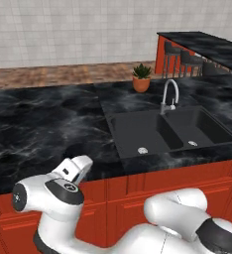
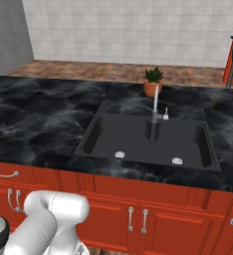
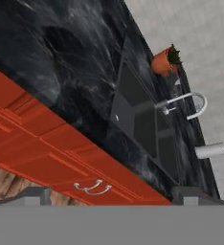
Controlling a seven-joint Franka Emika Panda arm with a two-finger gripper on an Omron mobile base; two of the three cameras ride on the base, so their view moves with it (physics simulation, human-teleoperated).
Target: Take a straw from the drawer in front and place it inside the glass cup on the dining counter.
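Note:
My gripper (image 3: 114, 197) is open, its two dark fingertips (image 3: 37, 196) standing wide apart with nothing between them. It hangs in front of the red cabinets and looks down and sideways across the black sink counter (image 3: 61, 57). A shut red drawer front (image 2: 24, 175) with a silver handle sits just under the counter edge at the left. The straw is hidden. The dining counter (image 1: 207, 44), black marble with a red end panel and dark stools, stands at the far right. The glass cup is out of view.
A black double sink (image 1: 172, 130) with a curved silver faucet (image 1: 169, 96) is set in the counter. A terracotta plant pot (image 1: 141, 82) stands behind it. A paper towel roll (image 3: 210, 150) stands beyond the sink. Red cabinet doors with silver handles (image 2: 137, 219) run below.

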